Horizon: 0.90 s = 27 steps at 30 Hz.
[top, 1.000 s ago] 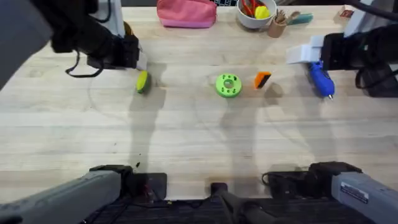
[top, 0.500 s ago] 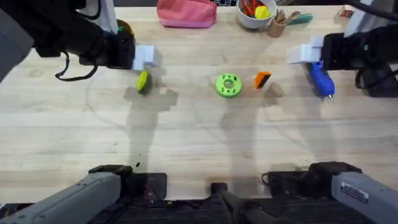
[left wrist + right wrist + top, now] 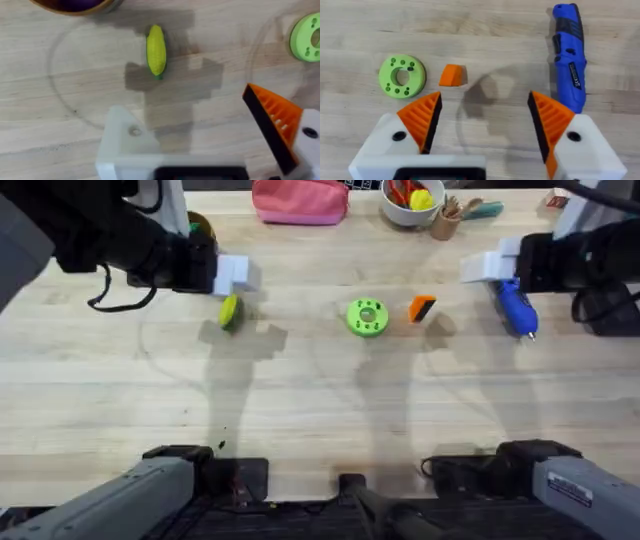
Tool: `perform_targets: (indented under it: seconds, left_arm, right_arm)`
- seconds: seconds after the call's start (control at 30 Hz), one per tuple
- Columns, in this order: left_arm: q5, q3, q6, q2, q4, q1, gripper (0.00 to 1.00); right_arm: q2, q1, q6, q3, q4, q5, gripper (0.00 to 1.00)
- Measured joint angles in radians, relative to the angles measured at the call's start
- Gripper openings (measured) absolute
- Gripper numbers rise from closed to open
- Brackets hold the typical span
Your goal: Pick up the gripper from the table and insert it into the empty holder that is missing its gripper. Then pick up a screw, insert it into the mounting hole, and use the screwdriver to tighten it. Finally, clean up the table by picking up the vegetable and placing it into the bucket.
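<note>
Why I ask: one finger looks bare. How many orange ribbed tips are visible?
4. Two on the right gripper, one on the left gripper beside its bare holder, and the loose gripper on the table by the green disc.

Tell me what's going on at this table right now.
Two robot arms hover over a wooden table, neither holding anything. The left gripper, missing one orange pad, hangs near the yellow-green vegetable, with the bucket just beyond. The right gripper has its jaws open above the blue screwdriver. The loose orange gripper lies untouched beside a green disc mid-table.
</note>
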Motion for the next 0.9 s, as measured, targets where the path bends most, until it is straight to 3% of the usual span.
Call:
perform_targets:
  seconds: [0.27, 0.4, 0.53, 0.63, 0.9]
  left_arm:
    - [0.0, 0.0, 0.0, 0.0, -0.141, 0.0, 0.985]
    - [-0.001, 0.0, 0.001, 0.0, -0.149, 0.0, 0.987]
    - [-0.003, -0.001, 0.027, -0.008, -0.031, -0.002, 0.986]
    - [-0.004, -0.027, 0.052, -0.07, 0.117, -0.003, 0.987]
    - [-0.003, -0.29, 0.077, -0.472, 0.483, -0.001, 0.985]
  right_arm:
    - [0.0, 0.0, 0.0, 0.0, 0.0, 0.0, 0.992]
    - [0.0, 0.0, 0.0, 0.0, 0.0, 0.0, 0.991]
    - [0.0, 0.0, 0.0, 0.0, 0.0, 0.0, 0.992]
    - [0.0, 0.0, 0.0, 0.0, 0.0, 0.0, 0.991]
    - [0.0, 0.0, 0.0, 0.0, 0.0, 0.0, 0.993]
